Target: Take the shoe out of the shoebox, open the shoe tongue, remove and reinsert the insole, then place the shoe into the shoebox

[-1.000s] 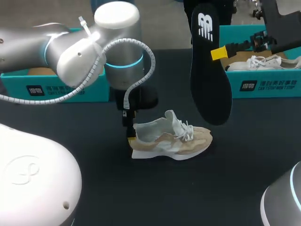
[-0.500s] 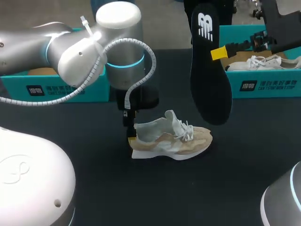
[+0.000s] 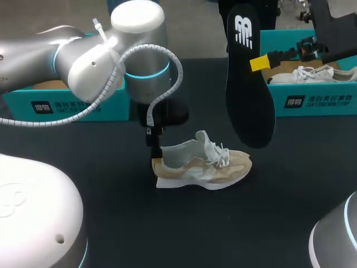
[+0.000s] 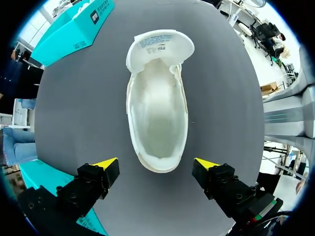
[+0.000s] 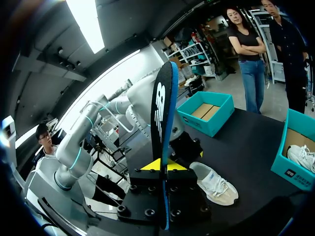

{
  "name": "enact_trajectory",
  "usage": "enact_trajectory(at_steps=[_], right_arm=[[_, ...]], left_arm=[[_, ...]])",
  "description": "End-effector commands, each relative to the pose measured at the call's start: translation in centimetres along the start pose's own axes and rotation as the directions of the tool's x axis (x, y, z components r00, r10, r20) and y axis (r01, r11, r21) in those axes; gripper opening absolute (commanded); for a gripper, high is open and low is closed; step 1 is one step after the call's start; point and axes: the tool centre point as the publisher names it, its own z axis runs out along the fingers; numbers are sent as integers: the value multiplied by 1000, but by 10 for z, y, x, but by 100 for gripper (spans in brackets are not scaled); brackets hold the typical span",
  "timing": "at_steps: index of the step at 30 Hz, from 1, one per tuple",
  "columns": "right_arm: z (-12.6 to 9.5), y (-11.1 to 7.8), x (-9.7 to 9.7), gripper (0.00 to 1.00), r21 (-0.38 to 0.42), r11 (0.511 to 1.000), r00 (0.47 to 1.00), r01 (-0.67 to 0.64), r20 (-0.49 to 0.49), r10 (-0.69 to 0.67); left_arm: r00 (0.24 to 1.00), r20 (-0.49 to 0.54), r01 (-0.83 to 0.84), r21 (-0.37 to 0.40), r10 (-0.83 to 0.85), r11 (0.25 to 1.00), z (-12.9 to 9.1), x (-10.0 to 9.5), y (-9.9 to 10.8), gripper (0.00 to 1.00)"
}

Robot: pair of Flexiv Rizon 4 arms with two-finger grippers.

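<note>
Table [image 3: 167,223]: shoe [image 4: 157,98] heel btwn open L hand [image 4: 156,162] tips; R hand [image 5: 161,165] grips insole [image 5: 160,108] aloft.

Bright, even light falls from overhead; the shoe [image 3: 202,166] throws only a faint, soft shadow just beside its sole on the matte dark table [image 3: 167,223]; behind the shoe, the left arm [image 3: 83,61] shows pale glare on its shell.

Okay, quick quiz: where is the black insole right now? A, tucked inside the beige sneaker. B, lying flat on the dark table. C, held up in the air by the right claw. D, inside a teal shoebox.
C: the right claw is shut on the black insole, holding it upright in the air, while the beige sneaker shows an empty inside.
</note>
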Motion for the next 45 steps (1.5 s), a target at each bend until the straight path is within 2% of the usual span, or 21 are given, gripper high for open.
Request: enact_trajectory(at_steps=[1,7,16,21,25,27,32,37,45], right_arm=[[2,2,-1,0,4,1000,1000,-1,0,1],[2,2,-1,0,4,1000,1000,-1,0,1],[2,2,-1,0,4,1000,1000,-1,0,1],[2,2,-1,0,4,1000,1000,-1,0,1],[2,2,-1,0,4,1000,1000,-1,0,1],[2,2,-1,0,4,1000,1000,-1,0,1],[2,2,-1,0,4,1000,1000,-1,0,1],[2,2,-1,0,4,1000,1000,-1,0,1],[2,2,-1,0,4,1000,1000,-1,0,1]], left_arm=[[1000,1,-18,10,18,1000,0,-11,-3,100],[998,-1,-62,23,62,998,3,-27,-20,100],[995,-25,-92,52,94,994,17,-33,-45,100],[996,-24,-86,69,87,994,31,-37,-55,83],[997,-18,-77,88,79,993,41,-39,-61,80],[997,-23,-70,99,72,993,45,-39,-64,75],[998,-36,-54,116,59,992,51,-38,-70,73],[998,-47,-40,114,45,993,60,-36,-73,60],[998,-59,-21,116,28,993,69,-38,-72,49]])
